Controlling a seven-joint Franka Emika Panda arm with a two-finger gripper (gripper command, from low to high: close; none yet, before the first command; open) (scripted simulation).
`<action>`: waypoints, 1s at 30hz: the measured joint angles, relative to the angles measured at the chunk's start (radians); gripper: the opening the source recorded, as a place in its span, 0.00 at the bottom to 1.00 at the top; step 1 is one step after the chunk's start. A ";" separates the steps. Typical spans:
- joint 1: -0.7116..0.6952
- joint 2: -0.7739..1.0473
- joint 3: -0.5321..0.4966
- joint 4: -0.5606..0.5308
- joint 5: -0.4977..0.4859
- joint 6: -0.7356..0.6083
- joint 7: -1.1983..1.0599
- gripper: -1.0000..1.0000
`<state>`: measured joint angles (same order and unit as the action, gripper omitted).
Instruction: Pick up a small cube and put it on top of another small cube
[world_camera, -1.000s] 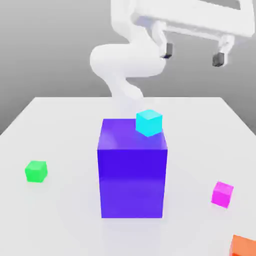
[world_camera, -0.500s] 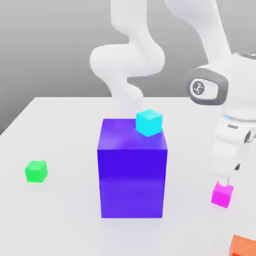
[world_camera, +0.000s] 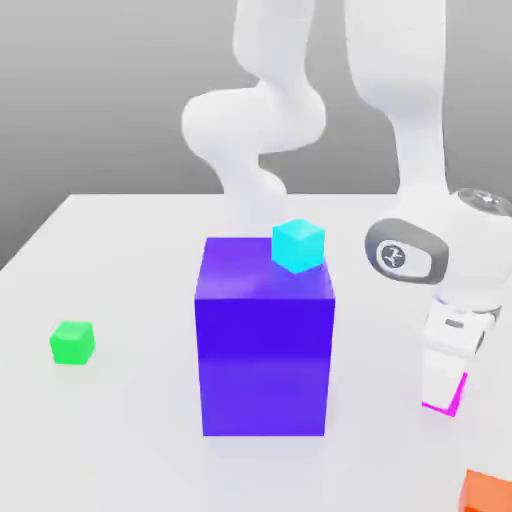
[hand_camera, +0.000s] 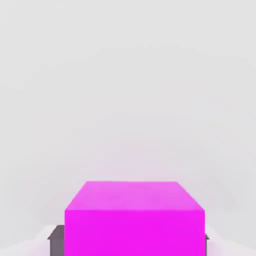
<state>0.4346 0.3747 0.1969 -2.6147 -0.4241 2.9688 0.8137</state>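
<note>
Now the jaws pinch the pink cube on the table, right of the big blue block; the green cube sits far left.

The small pink cube sits flat on the bench at the exterior view's right, mostly hidden. The small green cube lies well apart at its left.

magenta cube under arm, green cube apart
</note>
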 joint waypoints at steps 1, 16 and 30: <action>-0.009 -0.008 0.010 -0.002 0.007 -0.006 -0.006 0.00; -0.260 -0.291 0.097 -0.017 0.246 -0.146 -0.206 0.00; -0.840 -0.468 -0.208 -0.049 0.167 -0.191 -0.348 0.00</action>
<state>-0.4053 -0.0937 -0.0114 -2.6642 -0.2576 2.7778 0.4653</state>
